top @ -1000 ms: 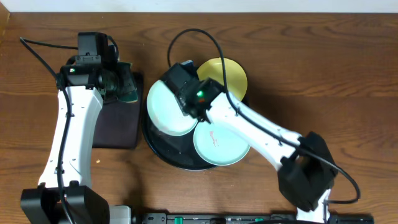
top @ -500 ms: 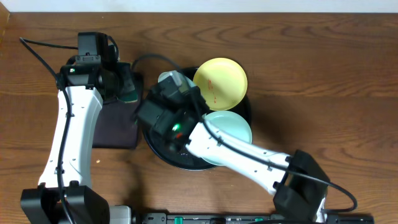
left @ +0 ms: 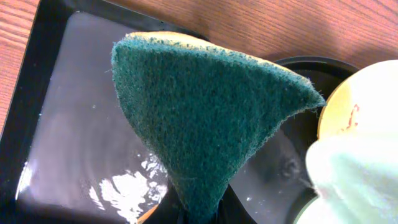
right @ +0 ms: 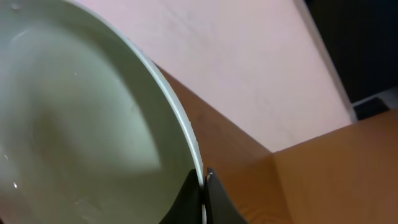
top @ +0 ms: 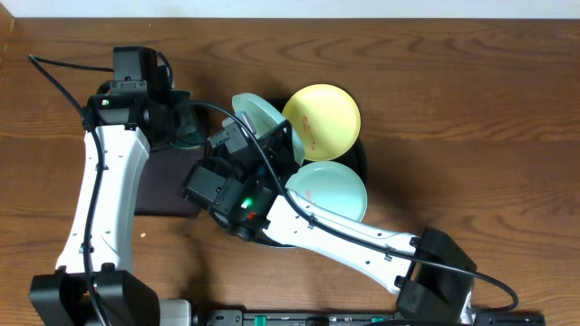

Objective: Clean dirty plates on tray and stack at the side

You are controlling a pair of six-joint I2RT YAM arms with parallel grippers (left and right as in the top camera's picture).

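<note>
My right gripper is shut on the rim of a mint-green plate and holds it tilted on edge above the round black tray; in the overhead view that plate stands near the tray's upper left. My left gripper is shut on a green sponge, which is close beside the lifted plate; in the overhead view the sponge sits just left of the plate. A yellow plate and a second mint-green plate lie on the tray.
A rectangular black tray, wet and shiny, lies left of the round tray, under the left gripper. The right arm crosses over the round tray's front part.
My right gripper lifted the mint-green plate off the tray's left side and tilted it upright near the sponge. The right gripper rose and turned. The left gripper stayed in place.
</note>
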